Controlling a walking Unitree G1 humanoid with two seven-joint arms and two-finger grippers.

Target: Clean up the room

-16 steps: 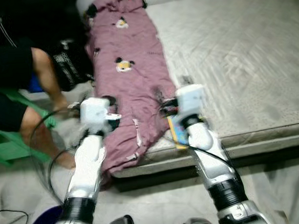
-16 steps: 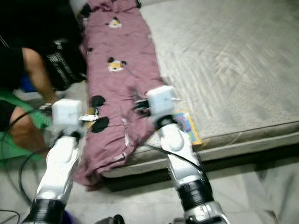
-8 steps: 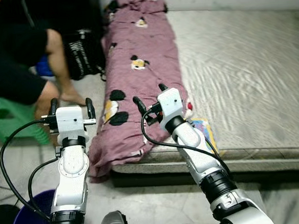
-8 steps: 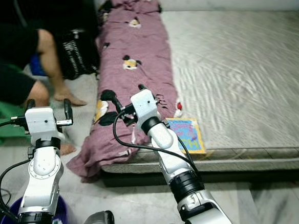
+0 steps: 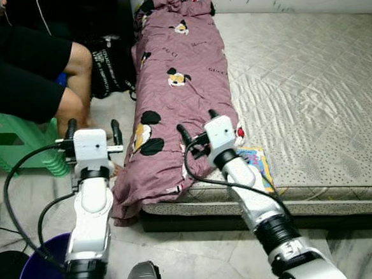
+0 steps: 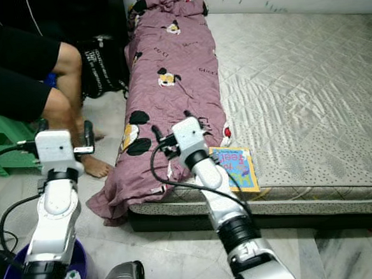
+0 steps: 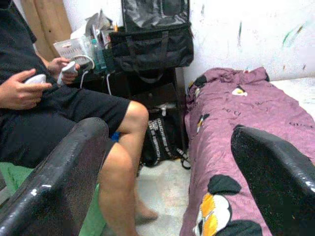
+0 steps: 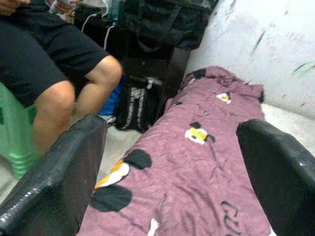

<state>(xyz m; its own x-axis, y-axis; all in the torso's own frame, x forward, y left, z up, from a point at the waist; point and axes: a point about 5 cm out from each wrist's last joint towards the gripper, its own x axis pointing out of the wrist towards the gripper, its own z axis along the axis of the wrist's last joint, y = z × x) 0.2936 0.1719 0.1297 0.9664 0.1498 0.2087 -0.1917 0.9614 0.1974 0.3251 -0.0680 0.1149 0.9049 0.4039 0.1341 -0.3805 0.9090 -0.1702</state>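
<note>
The right arm (image 6: 208,176) hides part of the book (image 6: 239,168); the seated person (image 5: 28,67) is cut off by the edge.

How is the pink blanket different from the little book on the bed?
The pink blanket is long, soft and rumpled, with cartoon mouse prints; the little book is small, flat and stiff, with a blue, yellow-edged cover. The blanket's end droops over the mattress edge toward the floor; the book lies wholly on top, at the near edge. Both rest on the mattress.

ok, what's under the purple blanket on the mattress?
The purple blanket lies on the grey mattress, its near end hanging over the edge. Beside it lies a colourful book. Anything beneath it is covered.
</note>
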